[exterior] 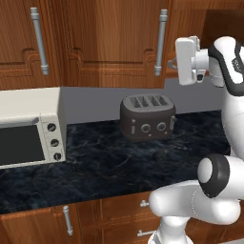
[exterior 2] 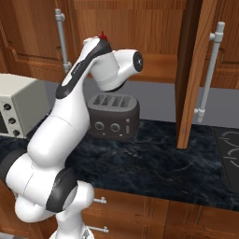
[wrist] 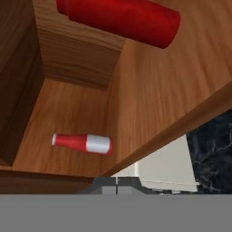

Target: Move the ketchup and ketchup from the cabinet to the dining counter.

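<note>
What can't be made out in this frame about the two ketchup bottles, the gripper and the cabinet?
- All-red ketchup bottle: hand view's top edge crops it.
- Red bottle with a pale band: small; hand view's roll leaves upright or lying unclear.
- White arm's gripper: only shut dark tips peek above the bottom band.
- Reddish-brown wooden cabinet: in the right base view the arm hides part of the shelf.

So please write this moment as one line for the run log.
hand: shut, empty, raised at open cabinet | all-red ketchup bottle: in cabinet | pale-banded ketchup bottle: in cabinet | grey four-slot toaster: on black counter
</note>
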Motion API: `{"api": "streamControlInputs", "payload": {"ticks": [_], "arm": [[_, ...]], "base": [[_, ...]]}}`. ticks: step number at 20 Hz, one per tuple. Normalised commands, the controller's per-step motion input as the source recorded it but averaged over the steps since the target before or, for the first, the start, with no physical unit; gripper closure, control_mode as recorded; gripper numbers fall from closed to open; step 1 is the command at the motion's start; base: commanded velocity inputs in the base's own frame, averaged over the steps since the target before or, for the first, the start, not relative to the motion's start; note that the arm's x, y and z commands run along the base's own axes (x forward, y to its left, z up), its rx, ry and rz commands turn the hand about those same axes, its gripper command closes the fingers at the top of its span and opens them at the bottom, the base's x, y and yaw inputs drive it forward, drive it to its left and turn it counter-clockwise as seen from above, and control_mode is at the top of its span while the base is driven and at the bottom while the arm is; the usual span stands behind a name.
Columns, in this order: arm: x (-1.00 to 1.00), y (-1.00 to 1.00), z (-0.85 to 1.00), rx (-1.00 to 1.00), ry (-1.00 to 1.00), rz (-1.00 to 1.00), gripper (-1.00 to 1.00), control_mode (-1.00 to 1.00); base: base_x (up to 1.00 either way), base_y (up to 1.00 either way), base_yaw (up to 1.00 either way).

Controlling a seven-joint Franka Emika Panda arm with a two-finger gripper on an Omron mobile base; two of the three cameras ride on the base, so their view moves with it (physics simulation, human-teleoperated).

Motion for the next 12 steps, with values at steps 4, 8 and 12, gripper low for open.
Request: {"api": "streamControlInputs", "payload": {"ticks": [4,8,12], "arm": [[0.24,0.22,0.0,0.0,0.0,0.0,1.0,-1.0],[0.15,0.28,0.0,0.0,0.0,0.0,1.0,-1.0],[0.0,0.31,0.0,0.0,0.0,0.0,1.0,-1.0]], "base": [[0.0,0.0,0.0],[0.0,0.0,0.0],[0.0,0.0,0.0]]}}
